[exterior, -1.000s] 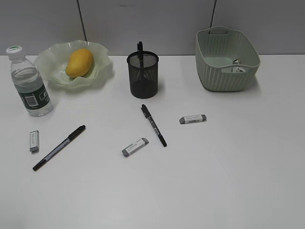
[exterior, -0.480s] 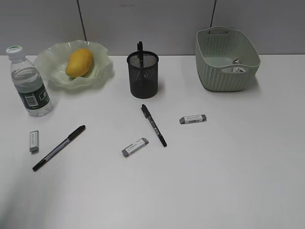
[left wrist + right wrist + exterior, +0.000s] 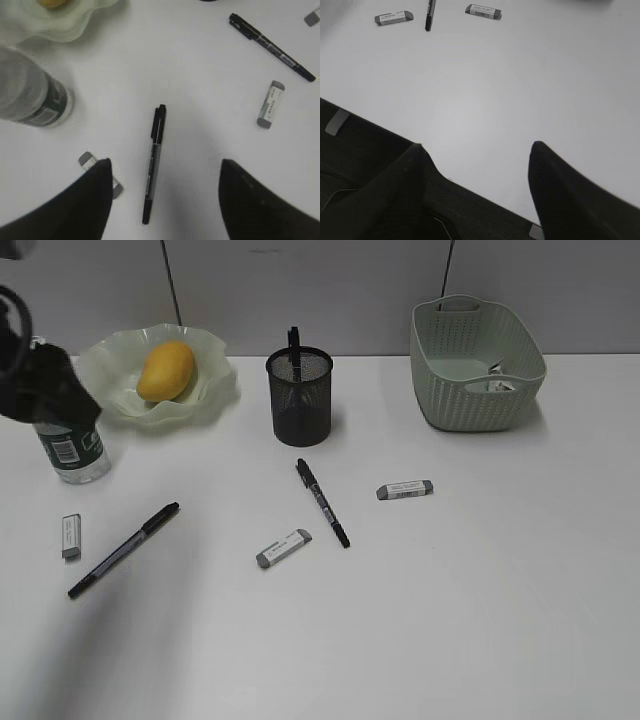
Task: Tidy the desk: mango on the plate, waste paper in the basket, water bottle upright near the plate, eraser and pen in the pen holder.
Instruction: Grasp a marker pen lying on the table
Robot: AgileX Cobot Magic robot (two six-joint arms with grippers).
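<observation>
The mango (image 3: 166, 370) lies in the plate (image 3: 215, 390). The water bottle (image 3: 72, 453) stands upright left of the plate, its upper part hidden by my blurred left arm (image 3: 38, 383). The pen holder (image 3: 300, 400) holds one pen. The waste paper (image 3: 497, 381) lies in the basket (image 3: 470, 390). Two pens (image 3: 124, 550) (image 3: 322, 502) and three erasers (image 3: 71, 536) (image 3: 284, 548) (image 3: 404, 490) lie on the desk (image 3: 450, 590). My left gripper (image 3: 165, 162) is open and empty above the left pen (image 3: 154, 160), with an eraser (image 3: 88, 160) beside its left finger. My right gripper (image 3: 475, 160) is open and empty.
The right gripper hangs over the desk's front edge (image 3: 470, 192); two erasers (image 3: 394, 18) (image 3: 483, 11) and a pen tip (image 3: 428, 17) lie far ahead of it. The left wrist view also shows the bottle (image 3: 32, 92), the plate (image 3: 55, 25) and the middle pen (image 3: 272, 47).
My left arm has come into the exterior view at the upper left and now covers the top of the water bottle. The objects on the desk have not moved.
</observation>
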